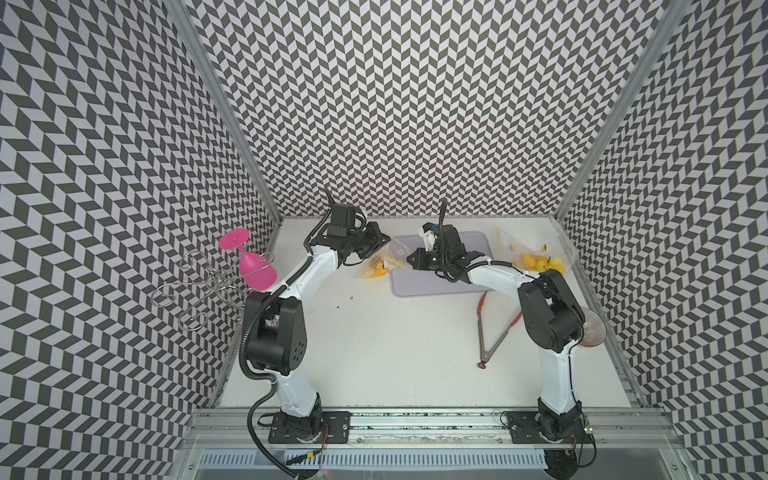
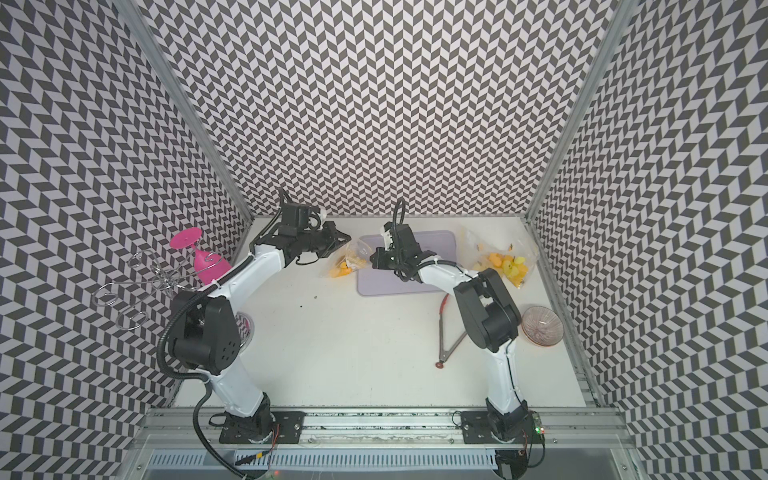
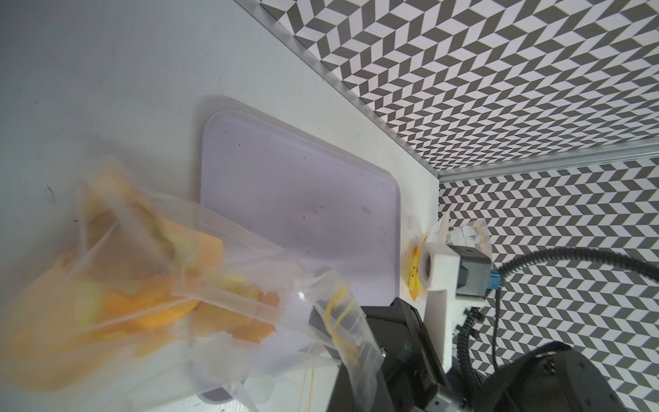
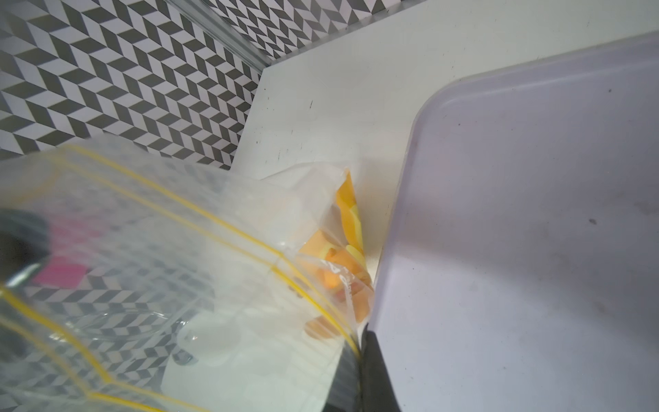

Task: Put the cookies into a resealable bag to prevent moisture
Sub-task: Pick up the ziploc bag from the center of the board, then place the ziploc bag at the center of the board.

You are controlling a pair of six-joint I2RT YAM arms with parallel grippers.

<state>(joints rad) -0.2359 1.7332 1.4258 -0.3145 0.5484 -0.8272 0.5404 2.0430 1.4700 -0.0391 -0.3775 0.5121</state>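
The left pincer (image 1: 387, 242) is pressed together on one top corner of a clear resealable bag with a yellow zip line (image 1: 384, 258). The right pincer (image 1: 409, 259), just beside it, is likewise pressed together and, as far as the wrist views show, pinches the other end of the bag's mouth. So the mouth runs straight from one pincer to the other, and neither arm is nearer: both have it.

Below the pincers, toward the robot's own side, the bag sags toward the white surface (image 1: 374, 353). The cookies (image 1: 375, 270), small flat orange, yellow and brown biscuits, lie bunched in its bottom. To my eye what remains is the zip, a run along that line between the pincers.

Under the right pincer sits a flat lavender plastic tray (image 1: 440, 286), bare where it shows. Well beyond that pincer, past its arm, lies a clear bag with yellow and orange pieces in it.
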